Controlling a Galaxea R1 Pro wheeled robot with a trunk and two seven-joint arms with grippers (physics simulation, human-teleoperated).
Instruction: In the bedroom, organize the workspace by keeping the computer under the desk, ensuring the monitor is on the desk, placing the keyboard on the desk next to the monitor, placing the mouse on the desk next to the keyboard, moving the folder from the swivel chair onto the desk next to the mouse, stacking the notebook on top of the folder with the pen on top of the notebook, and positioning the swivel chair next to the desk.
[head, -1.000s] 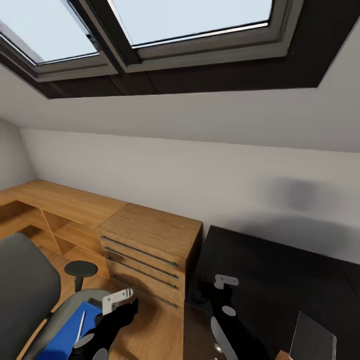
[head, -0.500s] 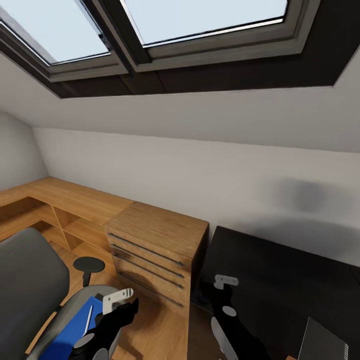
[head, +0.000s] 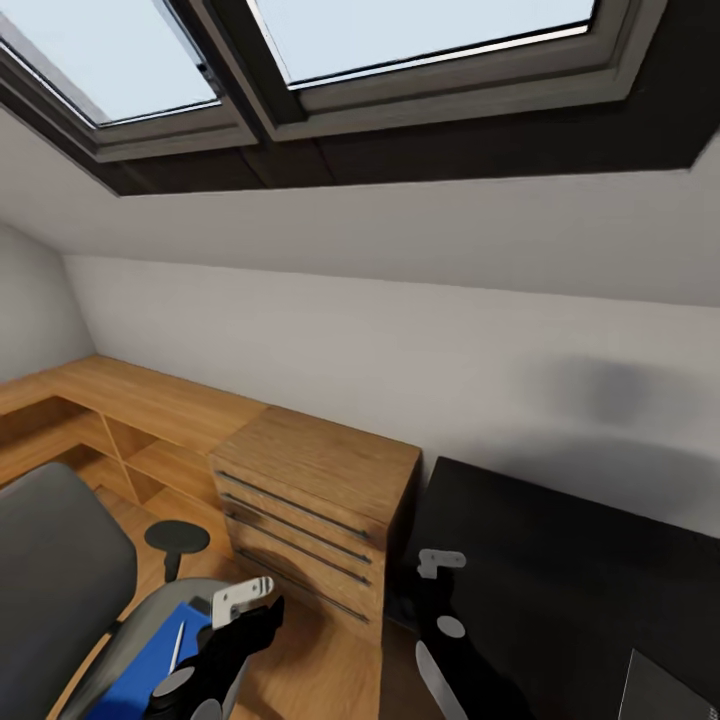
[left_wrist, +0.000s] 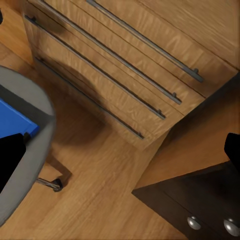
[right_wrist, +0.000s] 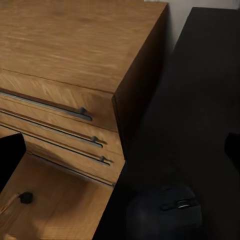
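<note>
Left gripper: hovering over the chair's edge, fingers spread wide, nothing held.
Right gripper: above the dark desk, fingers apart, empty.
Folder: blue, lying on the chair seat, pen on top.
Mouse: on the desk, near the wooden drawers.

Both black arms reach forward and low, the left gripper and right gripper each with fingers spread apart, holding nothing.
</note>
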